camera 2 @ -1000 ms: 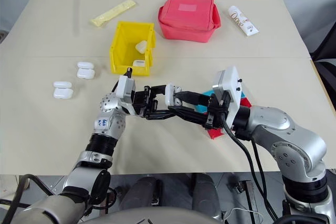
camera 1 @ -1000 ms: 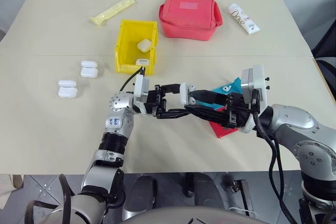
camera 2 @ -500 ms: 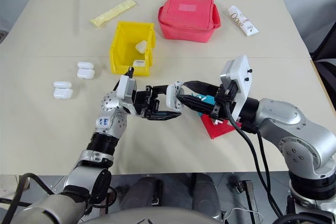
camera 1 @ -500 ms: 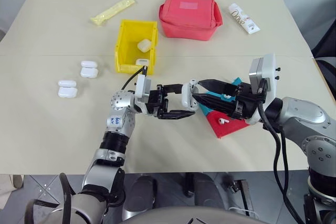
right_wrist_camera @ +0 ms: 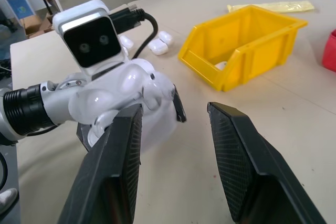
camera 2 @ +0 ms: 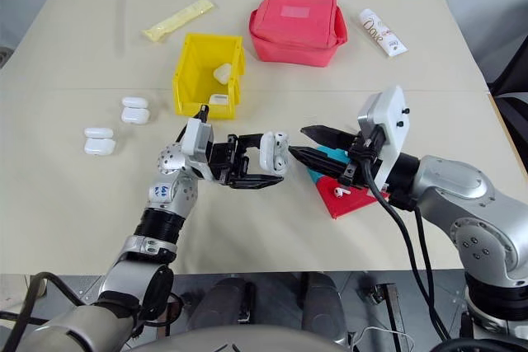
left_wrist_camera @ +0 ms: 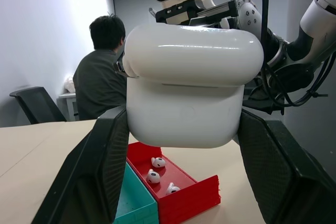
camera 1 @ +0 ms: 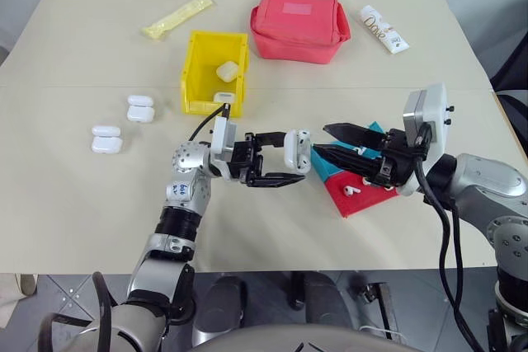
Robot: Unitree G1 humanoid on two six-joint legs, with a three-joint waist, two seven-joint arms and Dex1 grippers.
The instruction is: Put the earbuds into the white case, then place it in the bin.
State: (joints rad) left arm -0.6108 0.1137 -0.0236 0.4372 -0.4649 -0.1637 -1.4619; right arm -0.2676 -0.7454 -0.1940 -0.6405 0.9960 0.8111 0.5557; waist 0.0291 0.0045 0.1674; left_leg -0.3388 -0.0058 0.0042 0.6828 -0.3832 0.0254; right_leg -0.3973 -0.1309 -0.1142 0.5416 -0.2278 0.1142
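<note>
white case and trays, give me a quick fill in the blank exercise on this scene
1. The left gripper is shut on the white case, whose lid is ____.
2. Loose earbuds lie in the ____ tray.
3. The right gripper, its fingers open, holds ____.
4. The yellow bin on the table already holds ____ white cases.

Missing words: open; red; nothing; two
</note>
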